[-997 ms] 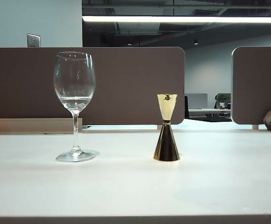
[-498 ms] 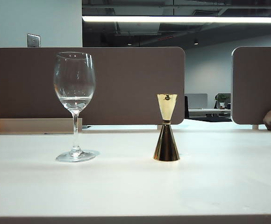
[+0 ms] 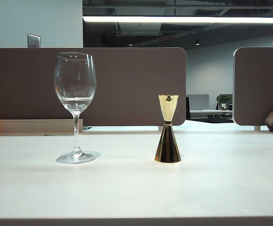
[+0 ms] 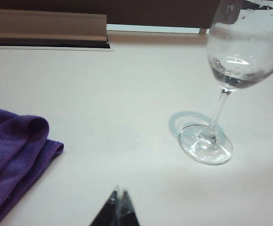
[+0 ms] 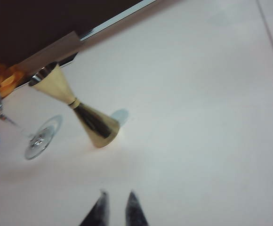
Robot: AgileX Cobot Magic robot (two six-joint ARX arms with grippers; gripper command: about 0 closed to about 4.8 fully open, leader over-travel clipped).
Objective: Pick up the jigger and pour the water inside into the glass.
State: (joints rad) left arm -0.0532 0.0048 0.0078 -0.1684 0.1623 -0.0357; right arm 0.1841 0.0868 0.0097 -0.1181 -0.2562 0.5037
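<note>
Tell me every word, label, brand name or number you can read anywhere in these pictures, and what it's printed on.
None: no readable text in any view.
The jigger: plain gold metal, no marking visible.
The glass: clear, no print or logo.
The purple cloth: no tag visible.
The wall plate: blank from here.
The left gripper and the right gripper, low over the table: dark blurred tips, no lettering.

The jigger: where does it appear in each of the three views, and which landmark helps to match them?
Exterior view: the jigger stands upright on the table, right of centre, apart from the glass.
Left wrist view: the jigger is not in it; only the glass and a purple cloth show.
Right wrist view: the jigger stands beyond the right tool, untouched.
Shared landmark: the glass, whose foot appears beside the jigger.
</note>
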